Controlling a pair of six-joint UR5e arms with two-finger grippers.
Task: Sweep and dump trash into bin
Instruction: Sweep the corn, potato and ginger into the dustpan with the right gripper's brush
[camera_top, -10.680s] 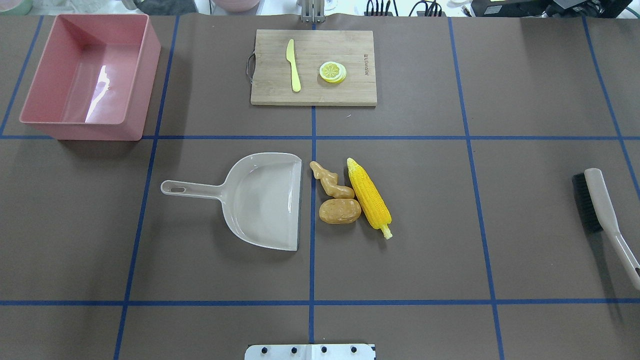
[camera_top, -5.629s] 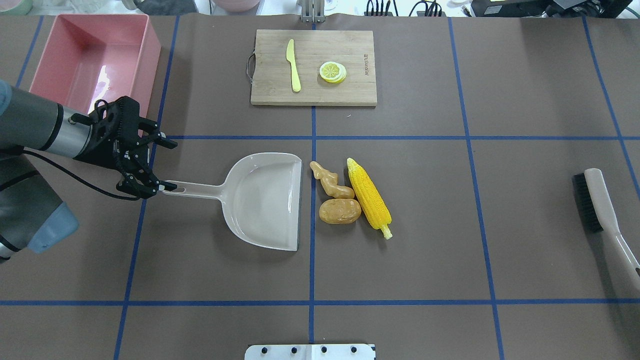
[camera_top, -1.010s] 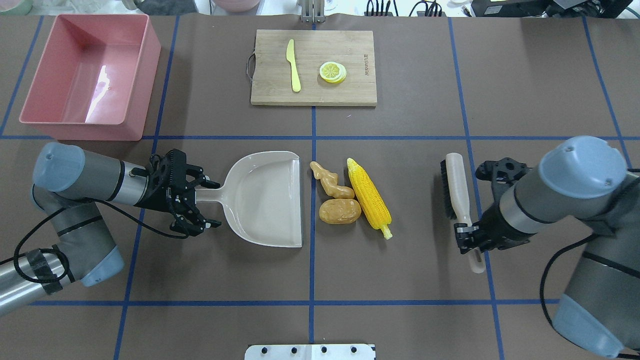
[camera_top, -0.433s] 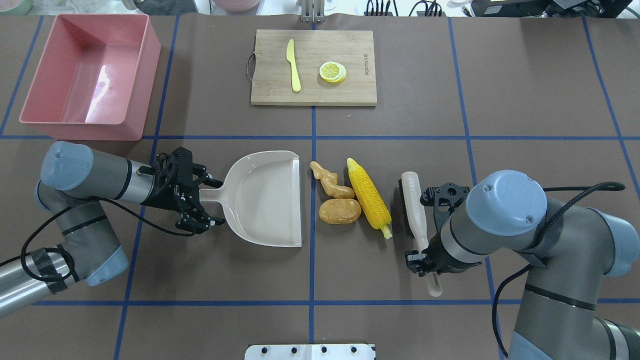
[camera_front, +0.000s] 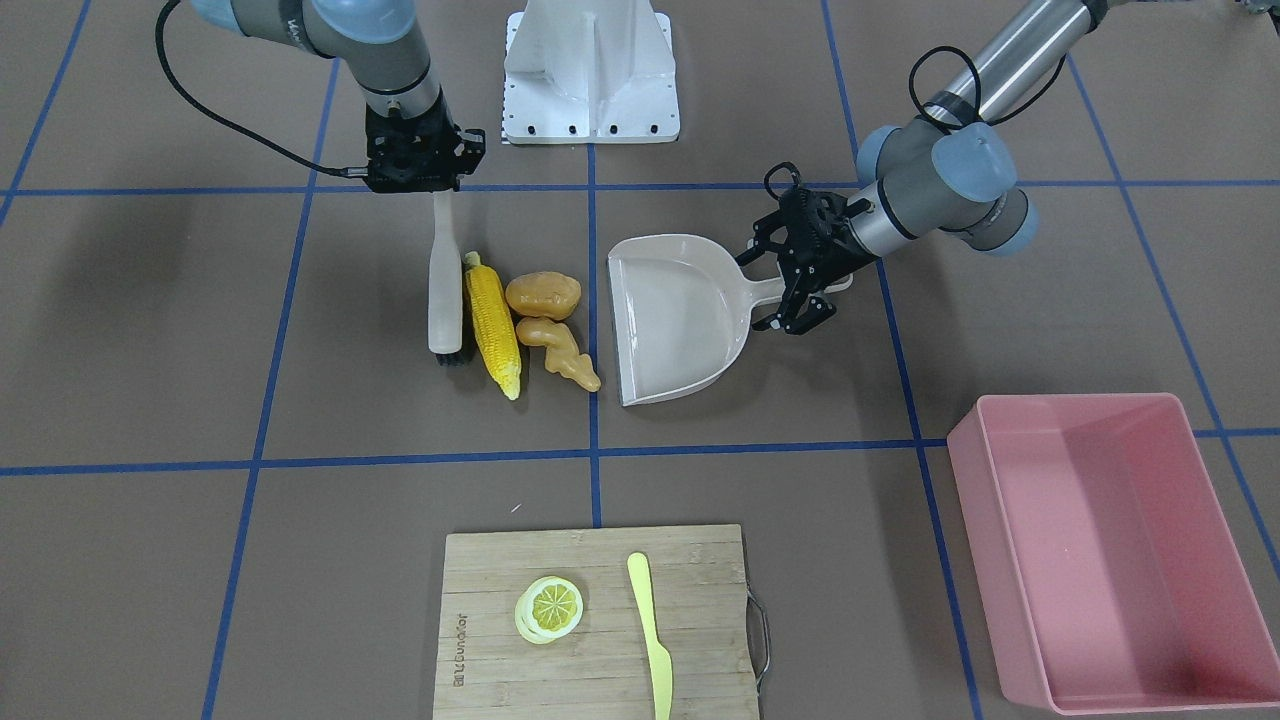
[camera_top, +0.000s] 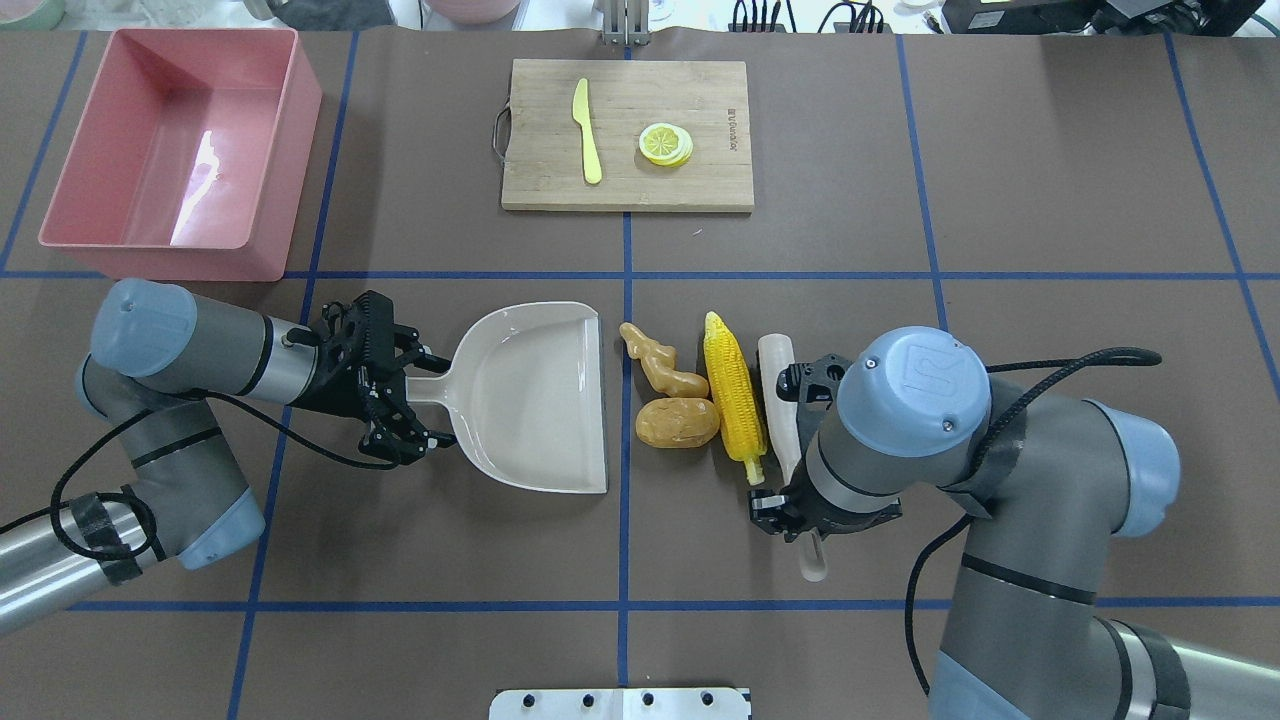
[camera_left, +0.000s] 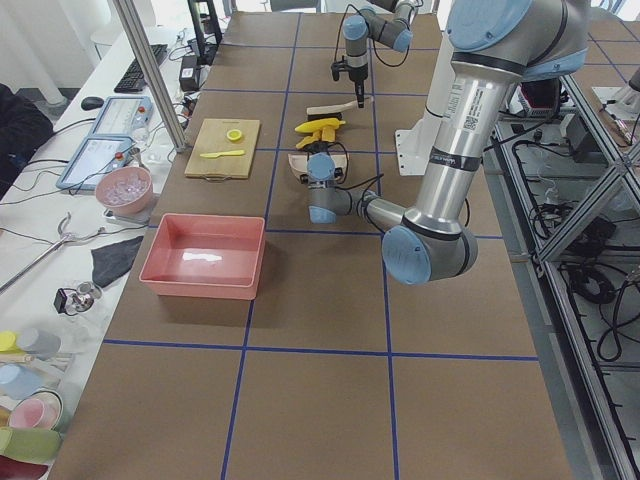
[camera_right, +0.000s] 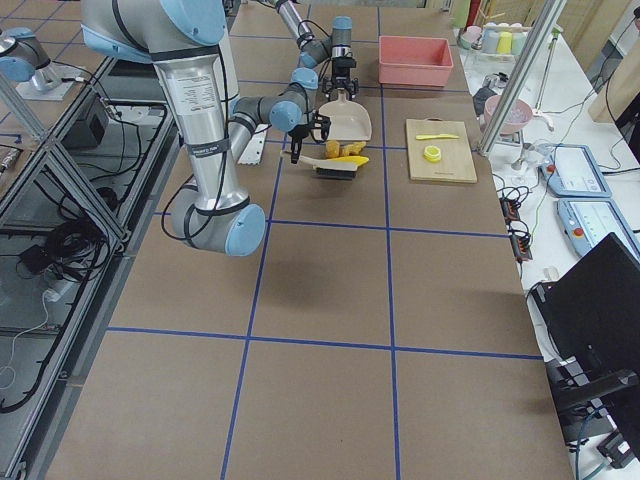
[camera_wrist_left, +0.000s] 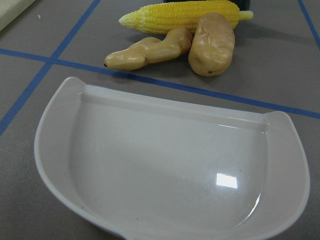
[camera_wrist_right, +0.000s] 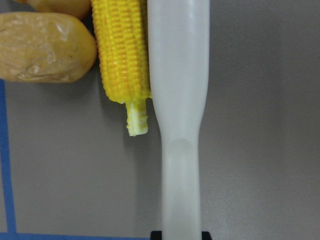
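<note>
The corn cob (camera_top: 733, 395), potato (camera_top: 678, 422) and ginger root (camera_top: 662, 362) lie just right of the beige dustpan's (camera_top: 535, 400) open edge. My left gripper (camera_top: 425, 398) is open at the dustpan handle. My right gripper (camera_top: 792, 515) is shut on the handle of a beige brush (camera_top: 778, 400), whose side presses against the corn. The right wrist view shows the brush handle (camera_wrist_right: 180, 125) alongside the corn (camera_wrist_right: 122, 55). The left wrist view shows the empty pan (camera_wrist_left: 165, 165) facing the three foods. The pink bin (camera_top: 60, 215) stands empty at the far left.
A wooden cutting board (camera_top: 700, 190) with a yellow knife (camera_top: 587, 130) and a lemon slice (camera_top: 665, 143) lies at the far centre. The robot's base plate (camera_top: 620, 703) is at the near edge. The brown mat carries blue tape grid lines.
My right arm has carried the brush leftward up against the corn, which has straightened a little. The dustpan stays almost still.
</note>
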